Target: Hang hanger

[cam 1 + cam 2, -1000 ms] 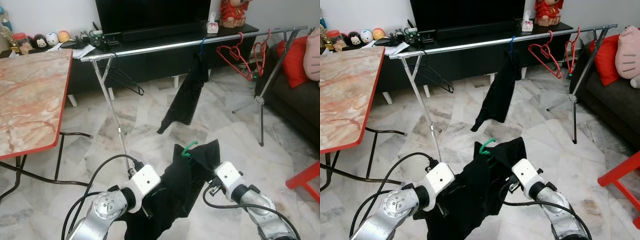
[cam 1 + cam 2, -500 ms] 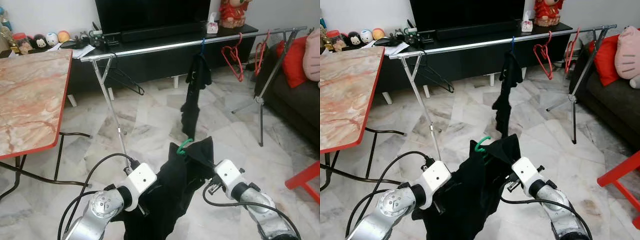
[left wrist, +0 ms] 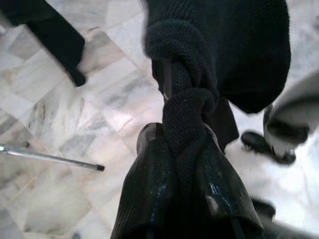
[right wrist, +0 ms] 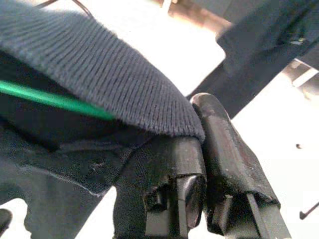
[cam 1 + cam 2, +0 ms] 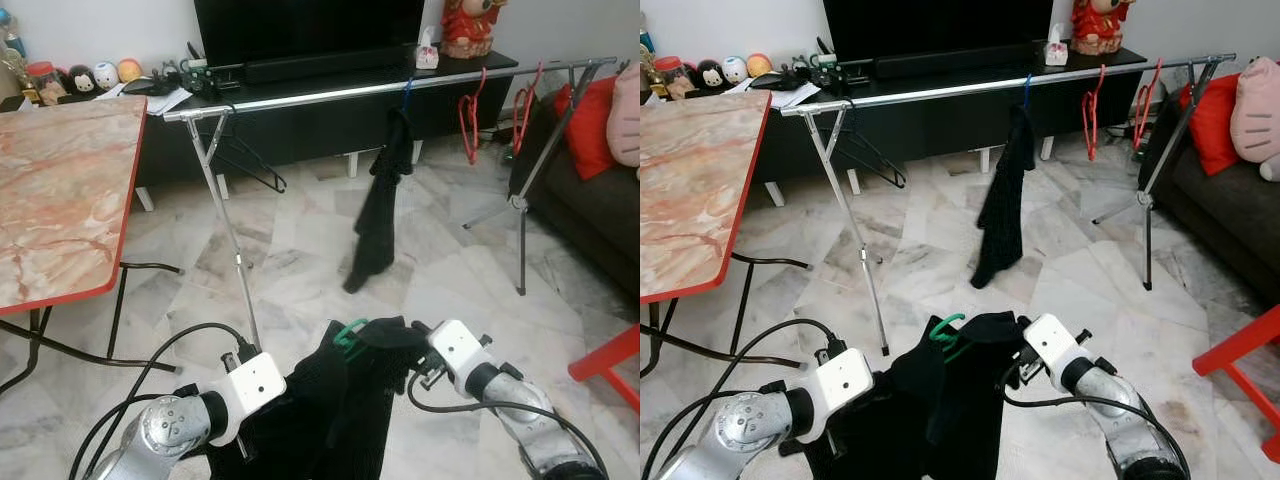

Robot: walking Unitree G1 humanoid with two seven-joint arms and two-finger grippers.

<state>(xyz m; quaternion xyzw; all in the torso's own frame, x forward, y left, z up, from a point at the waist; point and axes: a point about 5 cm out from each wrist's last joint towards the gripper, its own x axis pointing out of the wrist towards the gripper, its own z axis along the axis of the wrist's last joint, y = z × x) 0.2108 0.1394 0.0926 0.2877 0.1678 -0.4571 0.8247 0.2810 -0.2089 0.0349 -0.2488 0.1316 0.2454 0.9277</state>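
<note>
A black knitted garment (image 5: 335, 405) on a green hanger (image 5: 348, 331) hangs low in front of me, held between both arms. My left gripper (image 3: 182, 137) is shut on a bunched fold of the knit. My right gripper (image 4: 202, 129) is shut on the garment's edge beside the green hanger wire (image 4: 50, 98). In the eye views the right gripper (image 5: 412, 356) sits at the garment's right shoulder, and the left one is at its left side. The silver clothes rail (image 5: 330, 95) runs across the room well ahead of and above the hanger.
On the rail hang a black garment (image 5: 380, 205) on a blue hook, red hangers (image 5: 468, 110) and a black hanger (image 5: 250, 165). A marble-top table (image 5: 55, 200) stands left, a sofa (image 5: 600, 190) and red stool (image 5: 608, 352) right, a TV console (image 5: 300, 85) behind.
The held garment has dropped lower in view, and the green hook has moved down and left. The left arm drew back. The garment and red hangers on the rail have swung.
</note>
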